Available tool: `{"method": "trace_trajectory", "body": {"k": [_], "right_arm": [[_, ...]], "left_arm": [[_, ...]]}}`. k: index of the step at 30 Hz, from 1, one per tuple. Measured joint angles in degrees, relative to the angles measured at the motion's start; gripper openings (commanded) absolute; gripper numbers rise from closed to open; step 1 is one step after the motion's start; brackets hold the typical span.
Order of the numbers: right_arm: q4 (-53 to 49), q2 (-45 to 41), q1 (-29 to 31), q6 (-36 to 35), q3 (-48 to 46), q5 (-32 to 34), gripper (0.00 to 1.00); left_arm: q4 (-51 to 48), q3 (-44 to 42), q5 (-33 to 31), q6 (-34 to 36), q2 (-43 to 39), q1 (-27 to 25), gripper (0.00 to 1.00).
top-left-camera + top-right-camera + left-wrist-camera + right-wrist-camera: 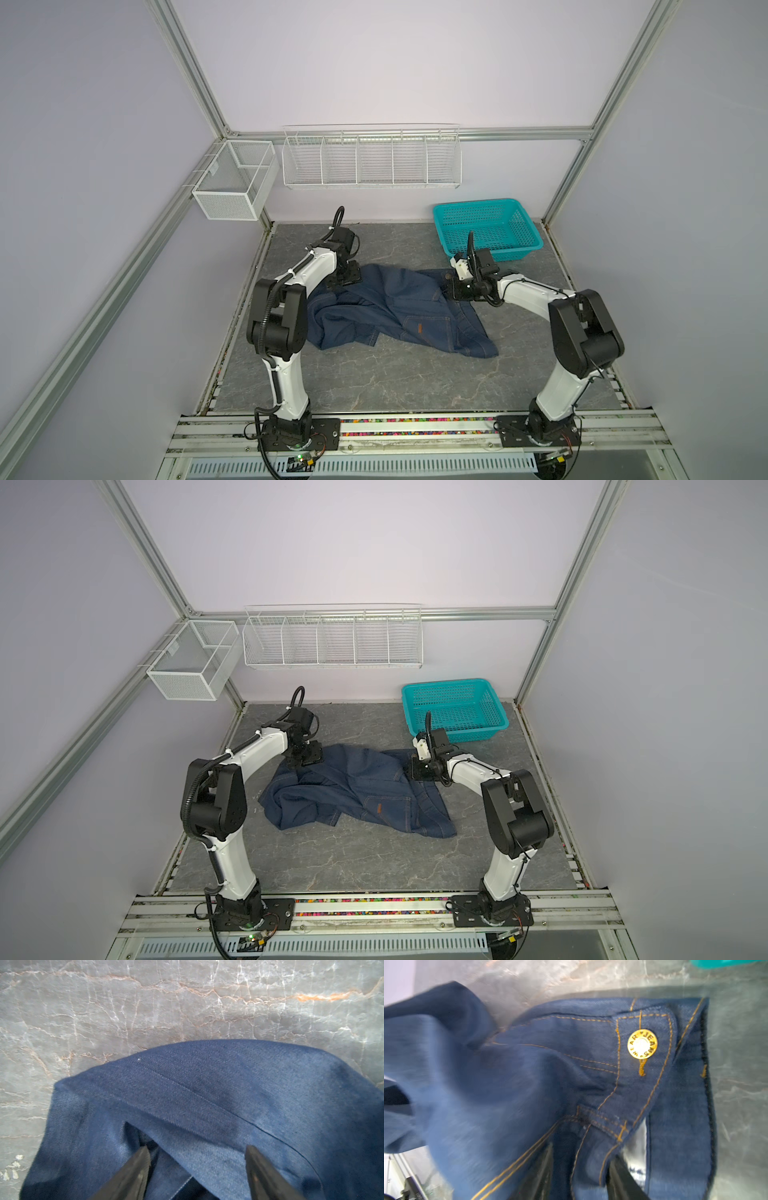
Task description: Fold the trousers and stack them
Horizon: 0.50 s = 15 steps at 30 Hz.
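At the far left edge of the denim heap, the left tool (197, 1153) is standing released. Its two black fingers (135, 1174) are spreading wide with a raised ridge of cloth running between them, and nothing is being pinched there. In both top views it is hanging low over the far left corner of the trousers (399, 311).

Across the heap, the right tool (581, 1155) is closing on the trousers at the waistband. In the right wrist view, which is blurring somewhat, denim is bunching between its fingers just beside the fly, and the gold button (642, 1043) is showing a little beyond them. In a top view this tool is sitting at the garment's far right corner.

The trousers are lying crumpled and unfolded in the middle of the grey marbled counter (374, 382), between the two arms. A back pocket with its small tan patch (419, 328) is facing up, and a rumpled leg is bunching toward the left arm. The teal basket (486, 226) is standing at the counter's far right, near the right tool but apart from the denim.
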Motion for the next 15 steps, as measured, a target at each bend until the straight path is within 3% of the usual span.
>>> {"method": "trace_trajectory", "body": {"k": [6,15], "right_arm": [[-1.27,2.34,-0.44,-0.7,1.29,-0.44,0.1],[-6.84,-7.8,-4.66,-2.14,1.4,-0.57,0.07]], "left_arm": [[-0.17,0.0,-0.2,0.61,0.0,0.0,0.73],[-1.07,0.02,-3.08,0.61,-0.48,1.6,0.74]]}}
